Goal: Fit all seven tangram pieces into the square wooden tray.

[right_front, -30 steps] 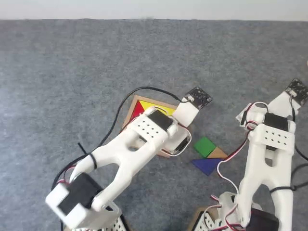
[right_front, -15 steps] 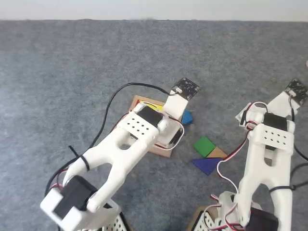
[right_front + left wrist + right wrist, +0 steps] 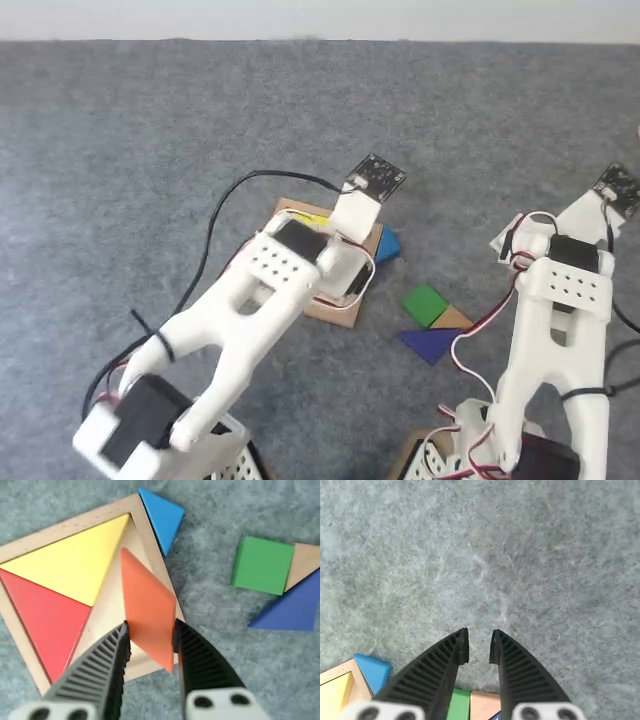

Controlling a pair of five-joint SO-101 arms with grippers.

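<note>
My left gripper (image 3: 150, 625) is shut on an orange parallelogram (image 3: 147, 607), held tilted over the bare right part of the square wooden tray (image 3: 65, 527). A yellow triangle (image 3: 75, 562) and a red triangle (image 3: 40, 615) lie flat in the tray. Just outside one tray corner lies a light blue triangle (image 3: 162, 515). A green square (image 3: 262, 565), a tan triangle (image 3: 305, 562) and a dark blue triangle (image 3: 295, 607) lie together on the carpet. My right gripper (image 3: 479, 632) hangs shut over bare carpet, with nothing between its fingers.
In the high view the left arm (image 3: 270, 290) covers most of the tray (image 3: 335, 312). The light blue triangle (image 3: 388, 245), green square (image 3: 424, 303) and dark blue triangle (image 3: 432, 343) lie between the arms. The right arm (image 3: 560, 290) stands at the right edge. Grey carpet stretches beyond.
The left arm has swung left and slightly farther over the tray with the orange piece, uncovering the light blue triangle. The right arm has not moved.
</note>
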